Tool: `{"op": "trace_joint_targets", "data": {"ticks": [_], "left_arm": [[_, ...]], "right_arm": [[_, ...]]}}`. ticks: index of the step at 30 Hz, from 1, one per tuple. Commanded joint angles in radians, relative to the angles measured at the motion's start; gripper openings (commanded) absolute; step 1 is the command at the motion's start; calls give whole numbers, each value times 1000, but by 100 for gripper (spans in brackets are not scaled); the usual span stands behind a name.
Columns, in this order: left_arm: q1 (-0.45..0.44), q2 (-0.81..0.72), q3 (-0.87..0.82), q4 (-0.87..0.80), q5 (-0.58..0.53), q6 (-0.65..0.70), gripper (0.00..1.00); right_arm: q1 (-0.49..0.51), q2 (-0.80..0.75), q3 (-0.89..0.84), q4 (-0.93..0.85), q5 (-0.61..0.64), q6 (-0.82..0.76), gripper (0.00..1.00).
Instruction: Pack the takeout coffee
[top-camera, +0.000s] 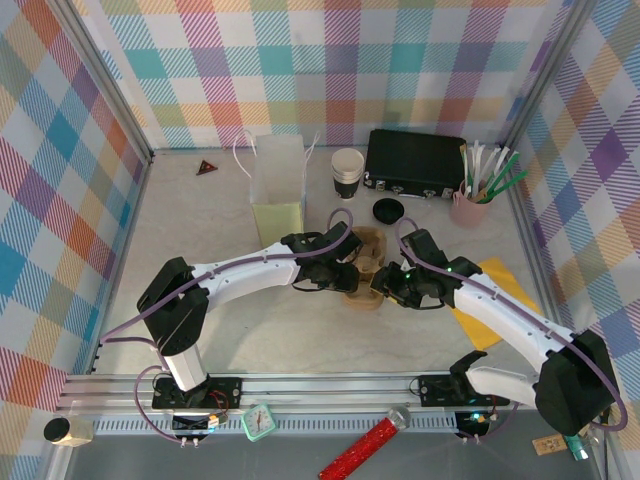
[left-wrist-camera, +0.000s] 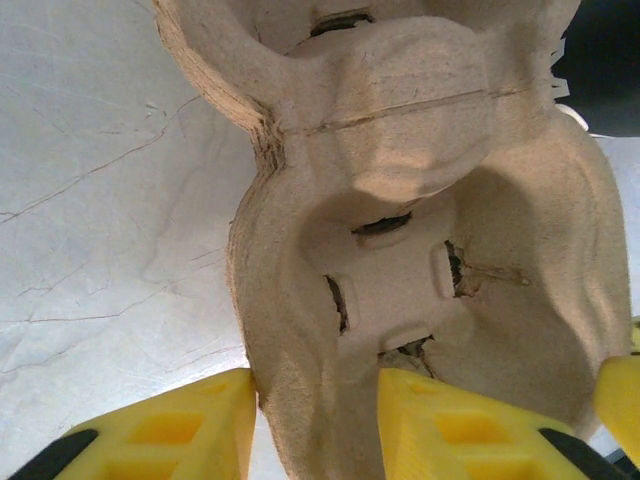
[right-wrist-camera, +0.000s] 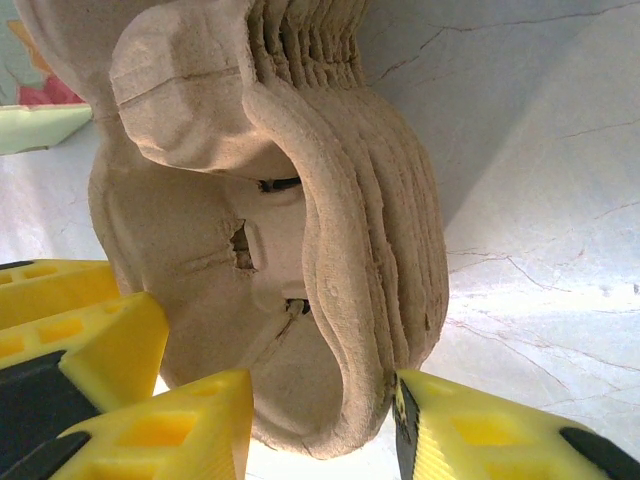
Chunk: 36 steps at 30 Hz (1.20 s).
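A stack of pulp cup carriers (top-camera: 366, 248) is being held from both sides at the middle of the bench (top-camera: 220, 230). One wall of it is being pinched between the yellow fingers of the left end effector (left-wrist-camera: 315, 400), though it cannot be told whether one carrier or several are being clamped there. The layered edge of the stack is being gripped by the right end effector (right-wrist-camera: 320, 405). The takeout coffee cup (top-camera: 347, 172), dark-bodied and pale-rimmed, is standing upright at the back, between the translucent bag (top-camera: 277, 190) and the black case (top-camera: 415, 162). A black lid (top-camera: 388, 210) is lying near it.
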Motion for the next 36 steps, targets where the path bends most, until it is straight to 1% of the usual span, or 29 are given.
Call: {"op": "trace_joint_targets", "data": {"ticks": [1, 2, 3, 5, 9, 13, 14, 16, 17, 22, 28, 36], "left_arm": [[-9, -3, 34, -35, 1, 13, 46], [-9, -4, 34, -38, -2, 14, 51], [-9, -7, 34, -40, -4, 13, 52], [-9, -13, 32, -39, -9, 14, 52], [-13, -14, 37, -41, -11, 16, 49], [-25, -8, 56, -63, -36, 26, 47], [-28, -9, 61, -71, -53, 25, 46], [-29, -13, 64, -78, -67, 25, 45], [-29, -14, 64, -78, -69, 25, 45], [-30, -1, 67, -71, -46, 30, 44], [-30, 10, 68, -68, -33, 32, 38], [-31, 14, 69, -68, -27, 34, 38]], "right_arm": [[4, 17, 40, -24, -2, -13, 43], [4, 16, 41, -28, 1, -15, 43], [4, 13, 40, -31, 7, -13, 43], [4, 8, 39, -35, 15, -12, 43], [3, 7, 45, -40, 17, -14, 45], [4, 11, 63, -66, 31, -29, 46], [5, 12, 63, -62, 28, -32, 45], [4, 9, 57, -40, 12, -30, 37], [5, 7, 55, -32, 8, -24, 37], [4, 20, 48, -26, 0, -24, 38], [4, 19, 40, -37, 13, -18, 38], [4, 15, 41, -70, 51, -14, 39]]}}
